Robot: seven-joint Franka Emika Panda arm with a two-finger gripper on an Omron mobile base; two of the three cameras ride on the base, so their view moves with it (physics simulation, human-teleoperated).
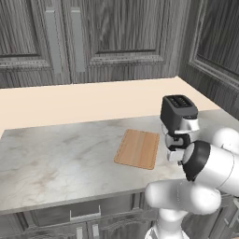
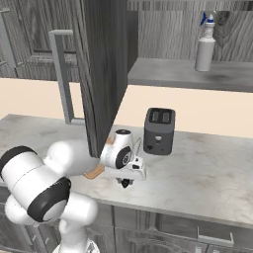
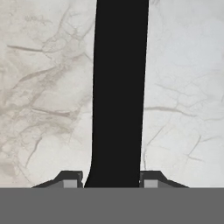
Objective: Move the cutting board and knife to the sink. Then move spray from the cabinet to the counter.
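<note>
The knife's black handle (image 3: 119, 87) runs straight up the hand view over the marbled counter (image 3: 43, 87), its blade out of view. My gripper (image 3: 111, 180) is shut on it, one fingertip (image 3: 70, 180) pressed against each side. The hand hangs low over the counter (image 1: 60, 154) just right of the cutting board (image 1: 137, 148), which lies flat. My gripper (image 2: 125, 183) points down in front of the toaster. The spray (image 2: 205, 47) stands on the shelf of the cabinet (image 2: 188, 74), whose door (image 2: 104, 64) is swung open. The sink is out of view.
A dark toaster (image 1: 179, 112) stands on the counter right behind my hand, also seen as the toaster (image 2: 159, 131). The open cabinet door hangs over the arm. Closed wall cabinet doors (image 1: 107, 32) line the back; drawers (image 1: 84, 212) sit below the counter edge.
</note>
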